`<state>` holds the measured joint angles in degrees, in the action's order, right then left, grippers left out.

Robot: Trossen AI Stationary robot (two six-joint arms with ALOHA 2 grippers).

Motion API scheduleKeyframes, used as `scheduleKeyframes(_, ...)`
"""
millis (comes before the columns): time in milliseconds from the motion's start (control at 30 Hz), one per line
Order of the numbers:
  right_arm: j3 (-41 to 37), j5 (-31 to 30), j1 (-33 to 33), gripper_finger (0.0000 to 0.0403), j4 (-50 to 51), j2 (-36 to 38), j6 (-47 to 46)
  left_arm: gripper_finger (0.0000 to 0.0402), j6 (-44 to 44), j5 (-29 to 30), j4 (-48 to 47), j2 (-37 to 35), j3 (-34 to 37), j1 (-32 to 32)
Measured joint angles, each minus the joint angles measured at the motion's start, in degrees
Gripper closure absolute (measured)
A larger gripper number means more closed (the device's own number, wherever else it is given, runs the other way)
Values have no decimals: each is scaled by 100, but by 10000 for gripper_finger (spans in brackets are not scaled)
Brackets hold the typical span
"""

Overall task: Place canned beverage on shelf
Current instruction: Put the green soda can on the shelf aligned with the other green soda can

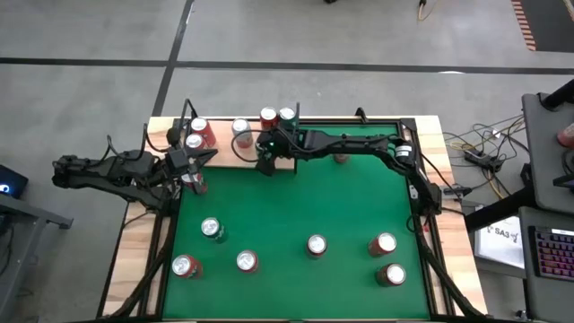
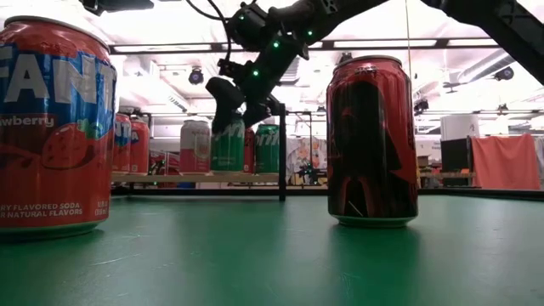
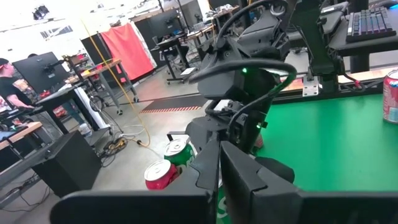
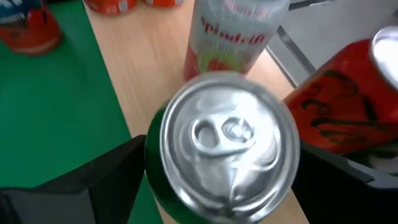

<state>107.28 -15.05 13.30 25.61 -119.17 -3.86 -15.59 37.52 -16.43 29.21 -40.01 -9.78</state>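
A green can point(image 4: 221, 155) with a silver top stands upright on its base on the pale wood shelf point(image 1: 224, 158) at the table's far left; it also shows in the low view point(image 2: 228, 146). My right gripper point(image 4: 224, 180) reaches over the shelf's near right part and is open, one finger on each side of the can's upper wall. Other cans stand on the shelf: a pale one point(image 4: 233, 37), a red one point(image 4: 339, 112) and a green one point(image 1: 287, 115). My left gripper point(image 1: 195, 167) waits shut at the shelf's left end. My right gripper slants down from the table's right, its fingers point(image 4: 115, 171) close beside the green can's upper wall point(image 4: 152, 168). Whether they touch it I cannot tell. The can stands upright with its base on the shelf.
Several cans stand on the green felt toward the near edge, among them a red Fanta can point(image 2: 53, 127) and a dark red can point(image 2: 371, 140). A black upright rod point(image 2: 281, 157) rises at the shelf's right end. Between shelf and near cans the felt point(image 1: 296, 202) is bare but for a red can just in front of the shelf's left end.
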Motion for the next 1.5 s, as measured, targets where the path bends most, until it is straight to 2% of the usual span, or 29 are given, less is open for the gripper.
scheduleKeyframes(500, 1483, -7, 0, 57, 1185, 24, 156, 402, 0, 0, -1, 7, 2, 0)
scheduleKeyframes(700, 1738, 83, -2, 85, 1459, 24, 256, 402, 0, 0, 7, 62, 2, 2)
scheduleKeyframes(867, 1716, 415, -2, 145, 1471, -2, 320, 402, -10, -1, 11, 136, 2, 1)
scheduleKeyframes(1267, 1489, 459, -2, 363, 1503, -94, 576, 402, 2, -1, 13, 160, 2, 2)
scheduleKeyframes(1333, 1412, 455, 2, 385, 1507, -94, 608, 402, 2, -2, 13, 157, 2, 1)
scheduleKeyframes(1500, 1298, 440, 13, 390, 1465, -94, 607, 402, 2, -1, 13, 157, 2, 2)
